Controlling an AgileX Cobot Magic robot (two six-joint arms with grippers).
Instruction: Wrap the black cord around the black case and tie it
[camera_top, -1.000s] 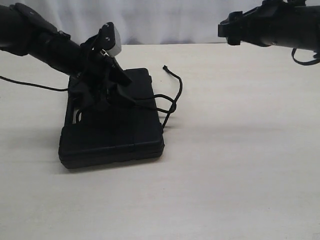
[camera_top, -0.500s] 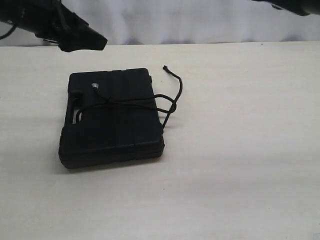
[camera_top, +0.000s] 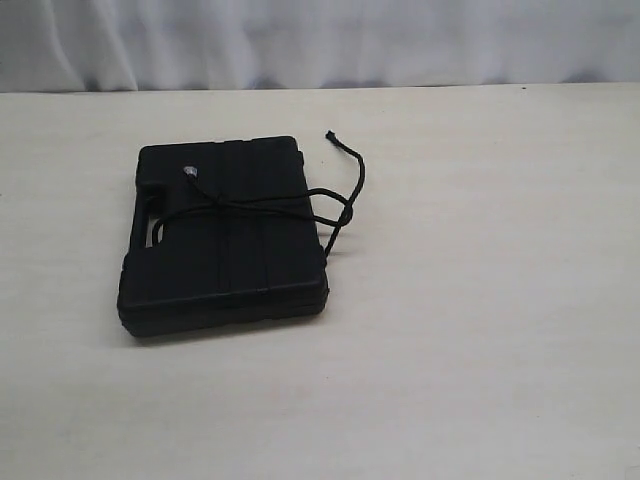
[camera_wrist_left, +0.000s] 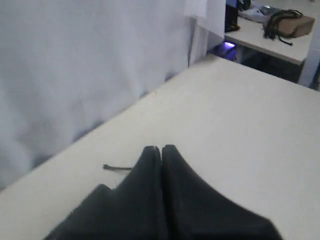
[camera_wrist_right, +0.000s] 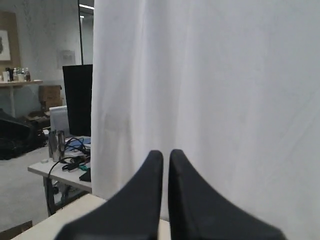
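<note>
The black case (camera_top: 225, 240) lies flat on the pale table, left of centre in the exterior view. The black cord (camera_top: 262, 204) crosses its lid, with a knot at the case's right edge and one frayed tip on the lid. A loose end (camera_top: 352, 160) curls onto the table behind the knot. Neither arm shows in the exterior view. My left gripper (camera_wrist_left: 161, 148) is shut with nothing in it, high over the table, and a cord tip (camera_wrist_left: 116, 167) lies beyond it. My right gripper (camera_wrist_right: 165, 153) is shut and empty, pointing at a white curtain.
A white curtain (camera_top: 320, 40) hangs along the table's far edge. In the right wrist view a desk (camera_wrist_right: 60, 167) with a monitor and cables stands beyond the curtain. Another desk (camera_wrist_left: 272, 35) with a bag shows in the left wrist view.
Both arms have drawn back out of the exterior view. The left gripper was on the case a second ago and has let go. The tied cord stays on the case.
</note>
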